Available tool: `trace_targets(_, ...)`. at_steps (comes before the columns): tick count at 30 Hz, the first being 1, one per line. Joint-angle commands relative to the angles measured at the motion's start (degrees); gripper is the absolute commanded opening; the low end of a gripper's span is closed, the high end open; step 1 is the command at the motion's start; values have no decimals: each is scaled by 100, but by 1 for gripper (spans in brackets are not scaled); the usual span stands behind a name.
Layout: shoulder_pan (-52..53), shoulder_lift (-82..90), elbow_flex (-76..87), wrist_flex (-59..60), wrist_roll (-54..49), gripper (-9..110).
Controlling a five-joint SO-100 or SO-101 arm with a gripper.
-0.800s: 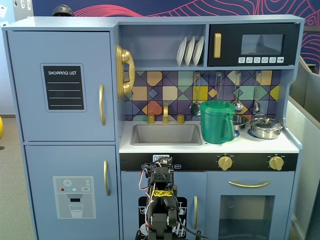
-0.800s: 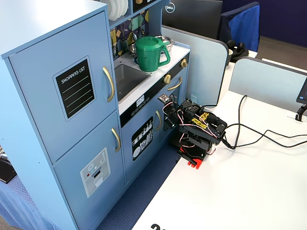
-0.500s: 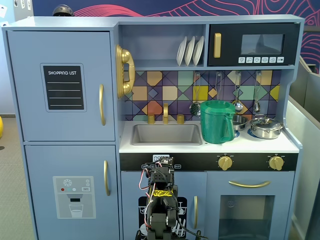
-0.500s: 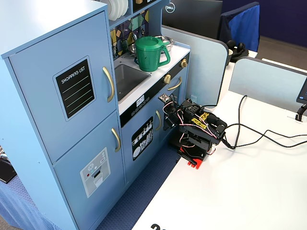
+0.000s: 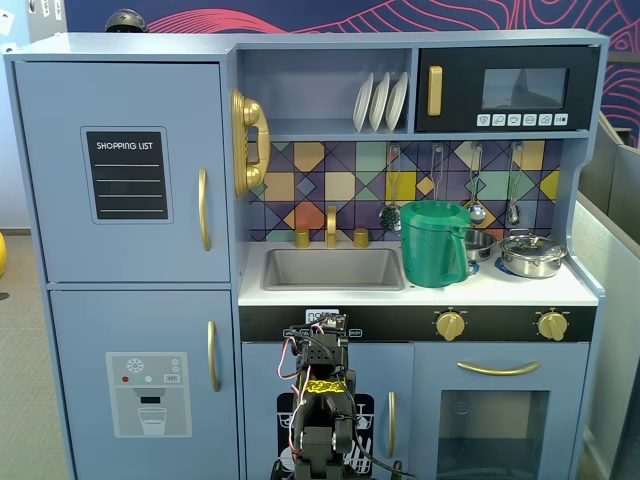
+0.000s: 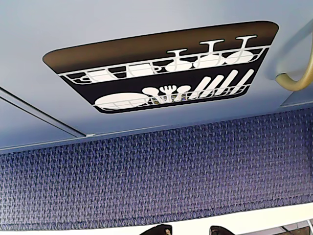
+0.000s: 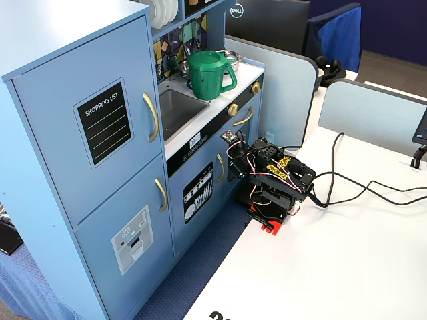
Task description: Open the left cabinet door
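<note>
The left cabinet door (image 5: 125, 170) is sitting flush and shut at the upper left of the toy kitchen, its black "SHOPPING LIST" panel (image 5: 127, 174) facing out and its curved gold handle (image 5: 203, 209) running vertically along the right edge, next to the sink (image 5: 333, 268). That handle is placed on the side away from the hinge, so a pull there should be swinging the door outward; it looks like the natural place to hook or pinch.

The arm (image 7: 273, 183) is resting folded low on the white tabletop (image 7: 347, 267), in front of the small lower door with the dish-rack print (image 7: 198, 193), well below and to the right of the target as a fixed view shows it. The wrist view is looking up at that print (image 6: 161, 68) and at a bit of gold handle (image 6: 298, 78), which suggests the arm is parked rather than aimed at the task door. Only two dark tips of the gripper (image 6: 188, 230) are peeking in at the bottom edge, with a gap between them and nothing in it, so it appears at least partly parted.

Judging from this, the task is not yet begun: the arm needs to be rising and swinging leftward toward the upper handle.
</note>
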State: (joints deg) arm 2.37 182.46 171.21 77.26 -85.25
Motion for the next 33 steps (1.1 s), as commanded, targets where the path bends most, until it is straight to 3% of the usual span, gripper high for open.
trace_targets(1, 88, -26, 53, 1020, -9, 0)
trace_targets(7, 281, -35, -35, -176, -299, 0)
trace_targets(15, -1740, -53, -1600, -1266, 729, 0)
trace_targets(24, -2769, -422, -3032, -3015, -932, 1)
trace_targets(33, -3876, -2232, -3946, -5590, -2399, 5)
